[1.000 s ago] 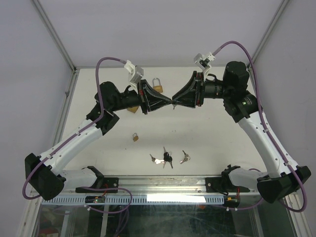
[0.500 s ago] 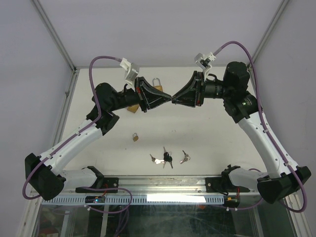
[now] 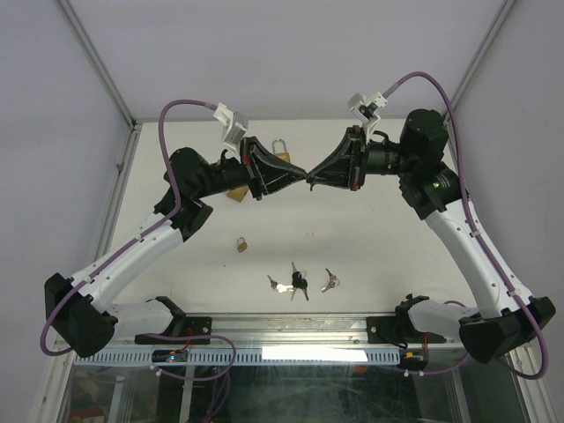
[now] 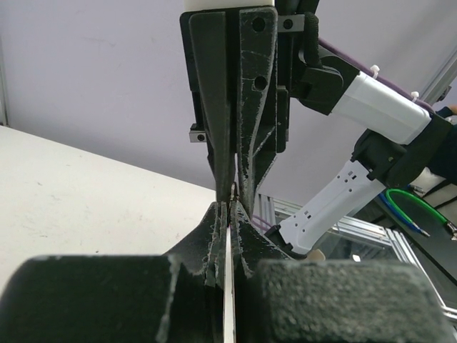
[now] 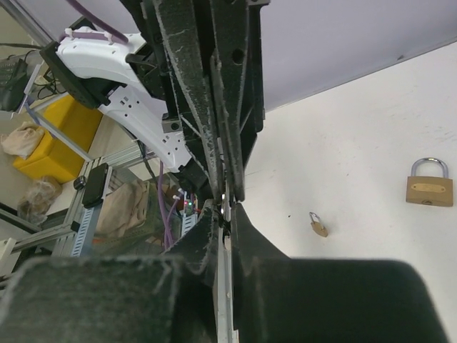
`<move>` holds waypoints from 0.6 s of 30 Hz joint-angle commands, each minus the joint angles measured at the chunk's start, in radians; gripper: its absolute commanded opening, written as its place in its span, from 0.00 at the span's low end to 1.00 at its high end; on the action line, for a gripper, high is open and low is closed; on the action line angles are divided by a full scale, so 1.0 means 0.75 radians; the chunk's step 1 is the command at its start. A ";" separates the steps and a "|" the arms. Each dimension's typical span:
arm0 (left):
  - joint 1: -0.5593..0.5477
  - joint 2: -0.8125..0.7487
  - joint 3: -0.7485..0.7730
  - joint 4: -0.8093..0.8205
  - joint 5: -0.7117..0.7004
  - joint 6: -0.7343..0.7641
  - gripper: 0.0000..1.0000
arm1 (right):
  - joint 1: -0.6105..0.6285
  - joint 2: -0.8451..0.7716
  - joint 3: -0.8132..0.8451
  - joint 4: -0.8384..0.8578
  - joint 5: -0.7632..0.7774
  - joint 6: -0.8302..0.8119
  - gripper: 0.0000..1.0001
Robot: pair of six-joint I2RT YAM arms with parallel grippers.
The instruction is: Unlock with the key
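Note:
A thin silver key (image 3: 307, 181) hangs in mid-air between two grippers that meet tip to tip above the table's middle. My left gripper (image 3: 303, 181) is shut on the key; in the left wrist view the key (image 4: 229, 286) shows edge-on between the left gripper's (image 4: 228, 207) jaws. My right gripper (image 3: 312, 181) is shut on the same key from the opposite side; the key's metal strip (image 5: 224, 300) lies between the right gripper's (image 5: 227, 211) jaws. A large brass padlock (image 3: 280, 152) lies on the table behind the left gripper, and it also shows in the right wrist view (image 5: 430, 187).
A small brass padlock (image 3: 241, 245) lies on the white table (image 3: 379, 238), also visible from the right wrist (image 5: 317, 225). Another brass piece (image 3: 236, 194) is half hidden under the left arm. Several loose keys (image 3: 295, 284) lie near the front edge.
The right gripper's jaws have closed onto the key that the left gripper holds. The left wrist has shifted slightly up and left since a second ago.

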 commanded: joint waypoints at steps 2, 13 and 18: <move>-0.011 -0.027 0.003 0.064 0.009 -0.019 0.00 | -0.002 -0.009 0.053 0.071 -0.016 0.015 0.00; -0.004 -0.044 -0.052 0.052 -0.001 -0.024 0.16 | -0.028 -0.018 0.086 0.008 -0.005 -0.020 0.00; 0.088 -0.071 -0.089 0.048 0.095 -0.001 0.98 | -0.052 0.013 0.175 -0.311 0.059 -0.203 0.00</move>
